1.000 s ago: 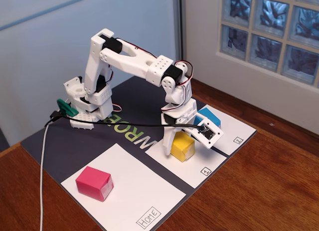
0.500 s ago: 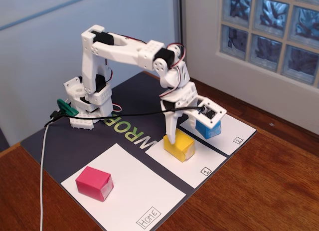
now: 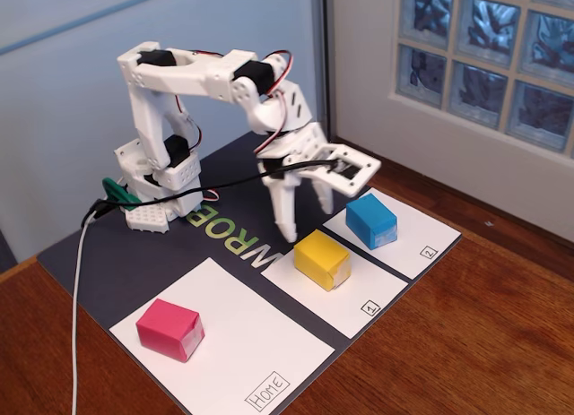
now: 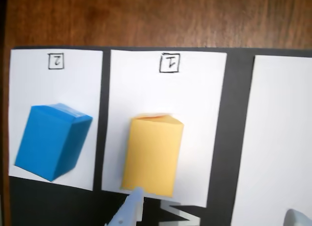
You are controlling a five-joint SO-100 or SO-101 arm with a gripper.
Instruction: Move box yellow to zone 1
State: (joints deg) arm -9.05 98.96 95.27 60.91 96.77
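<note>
The yellow box (image 3: 322, 260) sat on the zone 1 sheet (image 3: 345, 298), apart from the claw (image 3: 305, 216), which hung empty and spread above it. A low swing could have clipped it – knocking it off the sheet or toward the blue box (image 3: 371, 221)

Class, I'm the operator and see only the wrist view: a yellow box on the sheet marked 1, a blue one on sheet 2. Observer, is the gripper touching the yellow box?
Observer: No. In the fixed view the gripper hangs open above the dark mat, lifted clear of the yellow box, which sits on the sheet marked 1.
Operator: A bigger white sheet shows at my right edge. Anything on it?
Observer: Yes, a pink box sits on it, and the sheet's corner is labelled Home.
</note>
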